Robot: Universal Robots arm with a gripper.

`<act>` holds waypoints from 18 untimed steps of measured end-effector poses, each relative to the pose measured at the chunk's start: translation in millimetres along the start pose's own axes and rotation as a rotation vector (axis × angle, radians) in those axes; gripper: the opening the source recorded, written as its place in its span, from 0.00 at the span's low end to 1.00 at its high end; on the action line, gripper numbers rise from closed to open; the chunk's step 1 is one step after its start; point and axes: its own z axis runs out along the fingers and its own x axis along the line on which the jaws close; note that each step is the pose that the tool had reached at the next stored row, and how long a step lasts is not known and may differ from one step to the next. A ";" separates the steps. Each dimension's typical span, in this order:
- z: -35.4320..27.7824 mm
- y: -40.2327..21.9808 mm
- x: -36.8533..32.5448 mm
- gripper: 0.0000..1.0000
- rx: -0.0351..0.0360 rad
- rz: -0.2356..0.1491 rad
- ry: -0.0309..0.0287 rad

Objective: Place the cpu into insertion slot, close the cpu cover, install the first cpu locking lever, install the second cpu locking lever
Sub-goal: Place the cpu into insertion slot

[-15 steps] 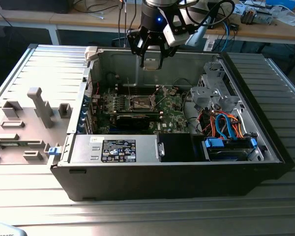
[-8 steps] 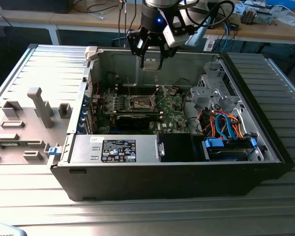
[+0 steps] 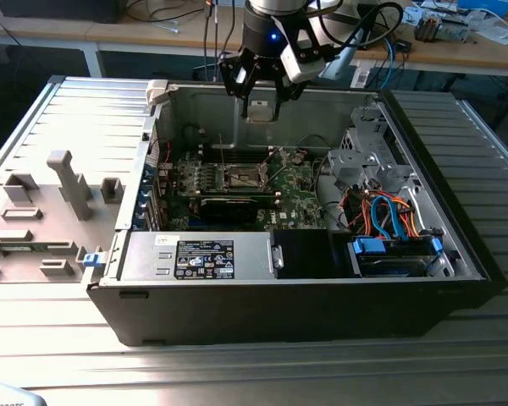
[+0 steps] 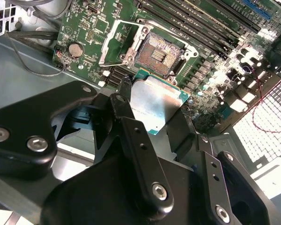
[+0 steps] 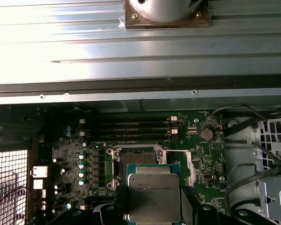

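My gripper (image 3: 260, 108) hangs above the open computer case, shut on the cpu (image 3: 259, 111), a flat silvery square with a green edge. In both wrist views the cpu (image 4: 154, 103) (image 5: 153, 197) sits between the black fingers (image 4: 124, 101), held in the air over the green motherboard (image 3: 296, 182). The insertion slot (image 4: 159, 51) (image 5: 136, 158) (image 3: 244, 176) is a dark, bare square recess below and just ahead of the chip. The cpu cover (image 4: 107, 47) (image 5: 191, 166) is swung open beside the slot. A thin locking lever (image 5: 175, 150) stands off the socket.
The black case (image 3: 305, 296) has tall walls around the board. A power supply (image 3: 199, 258) lies along the near side, and a drive cage with orange and blue cables (image 3: 389, 220) is at the exterior view's right. Memory slots (image 5: 126, 131) run beside the socket. Grey fixtures (image 3: 68, 182) stand on the table.
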 end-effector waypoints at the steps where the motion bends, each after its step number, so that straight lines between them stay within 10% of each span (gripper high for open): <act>1: 0.6 0.0 0.0 0.54 -0.0001 0.000 -0.0001; 18: 6.1 -0.6 -0.1 0.54 0.0000 0.000 0.0000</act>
